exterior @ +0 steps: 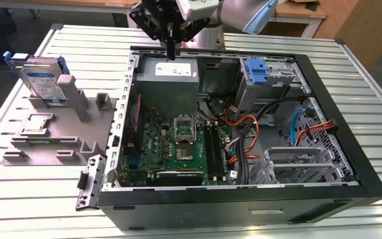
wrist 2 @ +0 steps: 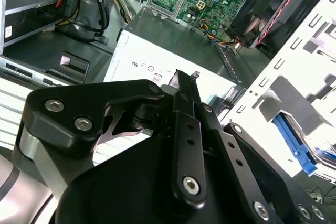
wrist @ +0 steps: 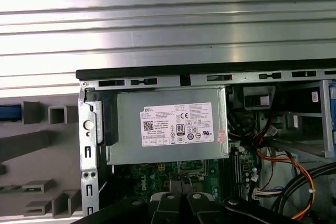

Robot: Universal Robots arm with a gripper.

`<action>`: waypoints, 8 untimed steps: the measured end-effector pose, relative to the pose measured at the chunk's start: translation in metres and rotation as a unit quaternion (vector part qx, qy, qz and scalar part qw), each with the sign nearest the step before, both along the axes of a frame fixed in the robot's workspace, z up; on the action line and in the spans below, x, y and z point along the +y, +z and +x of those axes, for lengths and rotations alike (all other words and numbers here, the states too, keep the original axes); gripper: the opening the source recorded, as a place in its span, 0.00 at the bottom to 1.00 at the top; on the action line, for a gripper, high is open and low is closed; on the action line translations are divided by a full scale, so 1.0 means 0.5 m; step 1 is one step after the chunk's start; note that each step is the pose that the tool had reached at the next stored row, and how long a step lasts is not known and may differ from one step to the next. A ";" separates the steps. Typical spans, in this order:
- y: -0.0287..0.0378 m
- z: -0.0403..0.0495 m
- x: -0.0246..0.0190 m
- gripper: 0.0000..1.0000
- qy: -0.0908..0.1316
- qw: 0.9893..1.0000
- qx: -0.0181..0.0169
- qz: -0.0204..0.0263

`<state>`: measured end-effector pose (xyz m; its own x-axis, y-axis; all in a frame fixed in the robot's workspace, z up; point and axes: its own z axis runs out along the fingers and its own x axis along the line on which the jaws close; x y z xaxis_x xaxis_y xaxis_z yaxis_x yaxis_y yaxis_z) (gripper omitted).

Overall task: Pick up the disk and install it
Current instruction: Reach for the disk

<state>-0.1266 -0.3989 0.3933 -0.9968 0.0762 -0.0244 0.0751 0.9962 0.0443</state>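
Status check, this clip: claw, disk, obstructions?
Claw shut, empty, over the power supply. Disk upright on grey stand, untouched. Case wall between them.

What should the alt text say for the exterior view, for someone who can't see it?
The gripper, shut and empty, hangs over the power supply in an open computer case. The disk stands upright in a grey fixture at the exterior view's left, apart from the gripper.

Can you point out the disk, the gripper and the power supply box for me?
disk (exterior: 42,76): exterior view, on its white-and-blue label.
gripper (exterior: 171,55): exterior view, at its fingertips.
power supply box (exterior: 171,70): exterior view, on its label.
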 end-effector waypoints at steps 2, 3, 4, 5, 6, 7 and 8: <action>0.000 -0.001 0.0000 0.10 0.000 1.000 0.000 0.000; 0.000 -0.002 0.0000 0.10 0.000 1.000 0.000 0.000; 0.000 -0.002 0.0000 0.10 0.000 1.000 0.000 0.000; 0.000 -0.003 0.0000 0.10 0.000 1.000 0.000 0.000; 0.000 -0.004 0.0000 0.10 0.000 1.000 0.000 0.000; 0.000 -0.005 0.0000 0.10 0.000 1.000 0.000 0.000; 0.000 -0.005 0.0000 0.10 0.000 1.000 0.000 0.000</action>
<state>-0.1292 -0.3989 0.3933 -0.9968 0.0761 -0.0244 0.0750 0.9962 0.0444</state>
